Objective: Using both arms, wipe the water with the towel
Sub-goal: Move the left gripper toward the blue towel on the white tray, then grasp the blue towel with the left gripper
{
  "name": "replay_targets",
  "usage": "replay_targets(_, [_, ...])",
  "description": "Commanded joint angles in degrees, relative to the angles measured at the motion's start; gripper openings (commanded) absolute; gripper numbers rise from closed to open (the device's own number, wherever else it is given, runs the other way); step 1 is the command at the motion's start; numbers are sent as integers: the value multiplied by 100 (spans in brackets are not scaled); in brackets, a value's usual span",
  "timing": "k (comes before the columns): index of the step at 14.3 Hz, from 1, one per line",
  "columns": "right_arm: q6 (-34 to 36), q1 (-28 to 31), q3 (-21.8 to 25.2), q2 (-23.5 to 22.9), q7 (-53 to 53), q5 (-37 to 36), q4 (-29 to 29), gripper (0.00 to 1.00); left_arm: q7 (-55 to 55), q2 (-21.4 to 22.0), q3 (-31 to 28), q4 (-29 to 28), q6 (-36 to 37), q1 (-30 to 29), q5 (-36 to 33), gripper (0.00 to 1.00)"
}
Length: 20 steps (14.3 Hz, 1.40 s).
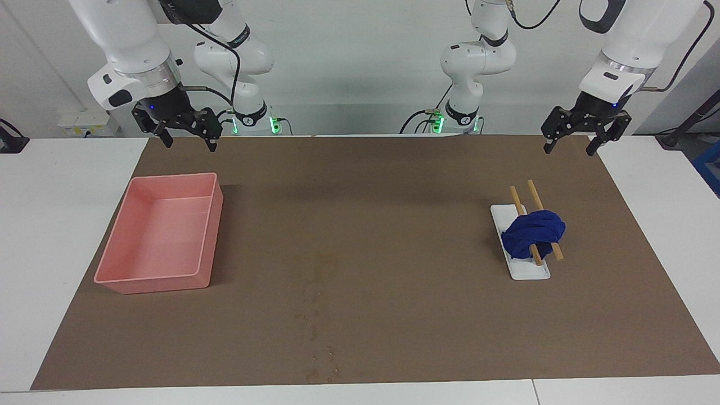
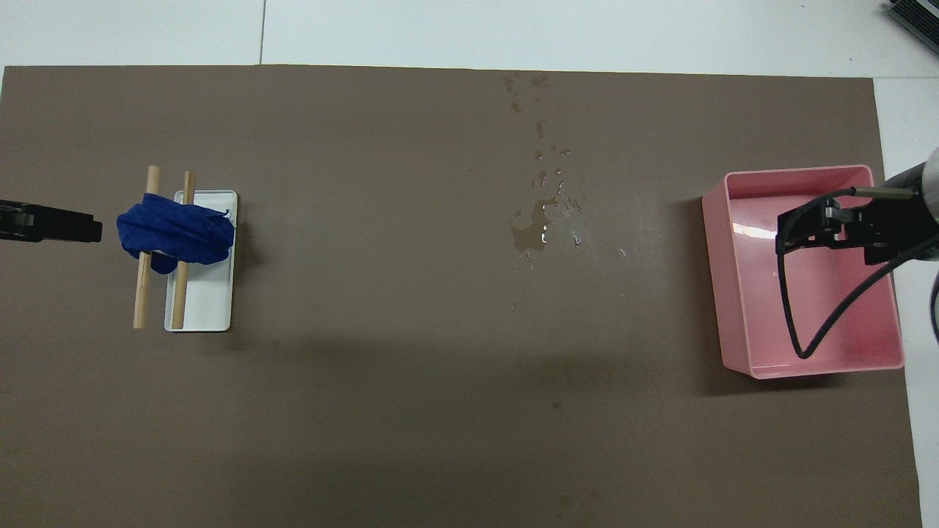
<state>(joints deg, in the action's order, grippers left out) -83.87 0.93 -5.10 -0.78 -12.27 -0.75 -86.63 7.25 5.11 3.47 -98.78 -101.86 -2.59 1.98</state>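
My left gripper hangs jaws wide, empty, over the mat's edge near the towel, draped across two sticks for easy pinching. My right gripper, equally open, waits above the pink tub; water sits mid-mat.

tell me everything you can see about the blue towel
The towel is a deep royal-blue soft cloth bunched into a rumpled lump. It lies draped across two wooden sticks, which rest on a small white tray at the left arm's end of the brown mat. No gripper touches it, and it looks dry and unused.
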Motion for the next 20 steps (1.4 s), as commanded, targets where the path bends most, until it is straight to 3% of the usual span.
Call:
replay_targets(1, [29, 56, -17, 34, 111, 66, -21, 100, -276, -44, -40, -799, -1331, 4, 39, 100])
replay_targets(5, [29, 48, -17, 34, 120, 66, -21, 100, -277, -791, -31, -1177, -2608, -276, 30, 100])
replay_targets(7, [29, 48, -17, 34, 120, 66, -21, 100, -320, -827, -40, -1738, -3328, -278, 30, 100])
replay_targets(9, [37, 48, -17, 34, 120, 66, -21, 100, -338, -731, -31, -2065, -3525, -295, 30, 96])
replay_targets(11, [55, 48, -17, 34, 120, 66, -21, 100, -338, -713, -31, -2136, -3560, -295, 30, 80])
replay_targets(13, [55, 48, -17, 43, 120, 66, -21, 100, -338, -704, -31, -2145, -3543, -304, 30, 52])
replay_targets(14, [64, 48, -17, 34, 120, 66, -21, 100, -347, -704, -31, -2119, -3525, -304, 30, 43])
replay_targets(17, [55, 48, -17, 34, 120, 66, -21, 100, -338, -730, -31, -2023, -3499, -312, 30, 34])
replay_targets(18, [38, 48, -17, 34, 120, 66, -21, 100, -347, -739, -31, -2005, -3499, -312, 39, 22])
replay_targets(19, [29, 48, -17, 34, 129, 66, -21, 100, -347, -739, -31, -2005, -3499, -312, 39, 1])
replay_targets(20, [29, 56, -17, 34, 137, 66, -21, 100, -338, -739, -40, -1996, -3490, -312, 39, 0])
